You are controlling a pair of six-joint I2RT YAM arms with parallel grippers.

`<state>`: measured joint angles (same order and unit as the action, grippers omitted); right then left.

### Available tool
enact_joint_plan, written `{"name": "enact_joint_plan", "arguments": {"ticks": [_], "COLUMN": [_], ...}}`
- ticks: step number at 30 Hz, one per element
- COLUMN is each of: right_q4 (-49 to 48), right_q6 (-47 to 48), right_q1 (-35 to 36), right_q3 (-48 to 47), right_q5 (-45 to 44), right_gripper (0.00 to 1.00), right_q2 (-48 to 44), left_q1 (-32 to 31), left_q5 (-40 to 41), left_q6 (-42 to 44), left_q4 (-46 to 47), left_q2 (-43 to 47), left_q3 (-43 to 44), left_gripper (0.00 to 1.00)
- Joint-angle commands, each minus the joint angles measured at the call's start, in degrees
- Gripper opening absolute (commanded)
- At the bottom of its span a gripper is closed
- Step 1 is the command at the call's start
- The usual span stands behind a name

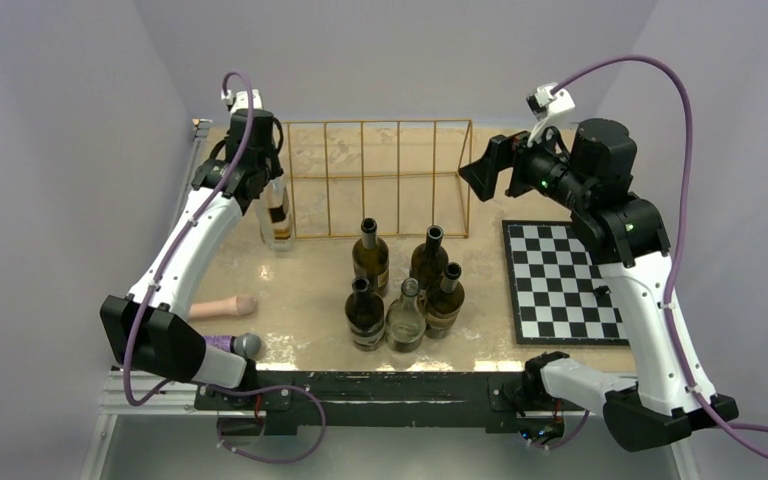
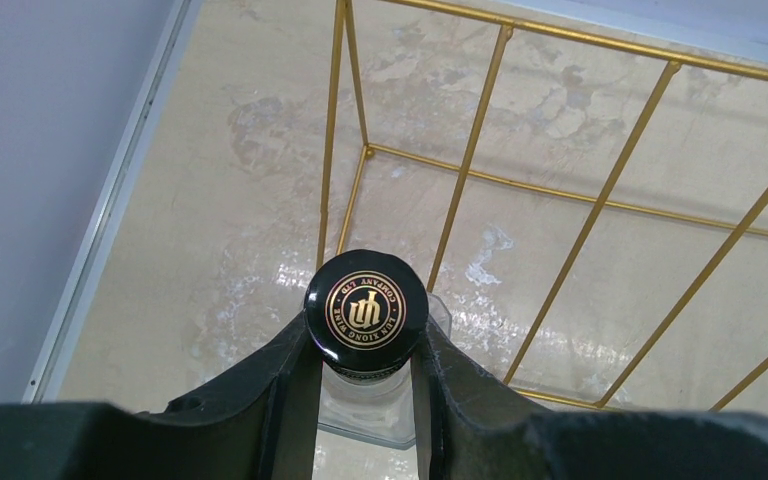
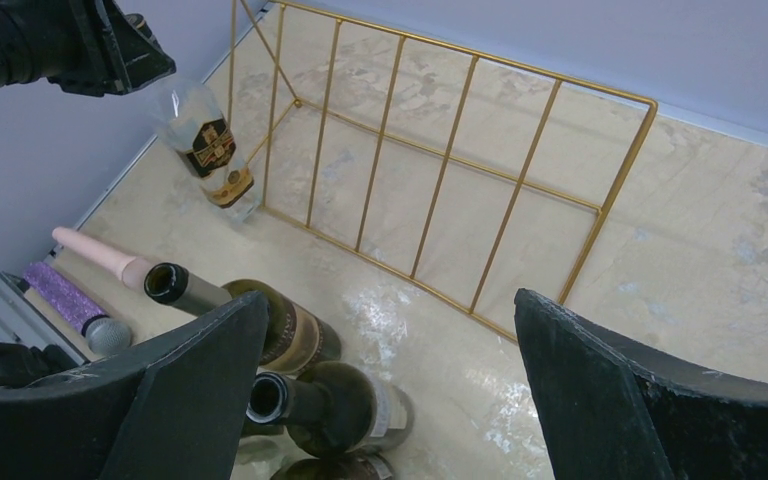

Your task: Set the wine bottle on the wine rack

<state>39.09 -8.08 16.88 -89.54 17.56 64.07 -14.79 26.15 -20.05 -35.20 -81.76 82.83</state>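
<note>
The top camera sits high at the near edge, looking down and forward over the whole table [image 1: 300,285]. The left wrist camera hangs close over the capped wine bottle [image 2: 365,305], facing down at a slant. The right wrist camera looks leftward from the far right, farther off. All three share the wine rack [image 3: 444,170].

the left arm [image 1: 192,245] stretches forward and far out. the left tool [image 2: 365,340] points down at a slant, fingers [image 2: 290,385] pinched on the neck of the wine bottle [image 2: 365,303] just under its cap. the right arm [image 1: 650,290] stands raised, elbow bent; the right tool [image 3: 388,300] hangs high, jaws spread wide, holding nothing.
</note>
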Motion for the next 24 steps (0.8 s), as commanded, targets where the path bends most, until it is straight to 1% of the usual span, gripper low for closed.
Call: {"name": "enact_joint_plan", "arguments": {"ticks": [1, 4, 13, 24], "right_q4": [-1.47, -1.39, -1.64, -2.15], "right_q6": [0.25, 0.42, 0.45, 0.04], "right_q1": [0.08, 0.08, 0.08, 0.08], "right_q3": [1.05, 1.53, 2.65, 3.65], "right_q5": [-1.56, -2.05, -2.71, -3.32], "right_gripper": [0.98, 0.98, 0.98, 0.98], "right_q2": [-1.76, -2.1, -2.21, -1.75], "left_q1": [0.56, 1.07, 1.78, 2.56], "left_q5": [1.69, 0.45, 0.46, -1.43], "left_q6": [-1.31, -1.22, 0.6, 0.41], "left_q4": [4.85, 3.94, 2.37, -0.48], "left_q2": [0.14, -1.66, -7.28, -11.08], "left_q3": [5.01, 7.06, 12.06, 12.67], "left_gripper": [0.0, 0.0, 0.0, 0.0]}}
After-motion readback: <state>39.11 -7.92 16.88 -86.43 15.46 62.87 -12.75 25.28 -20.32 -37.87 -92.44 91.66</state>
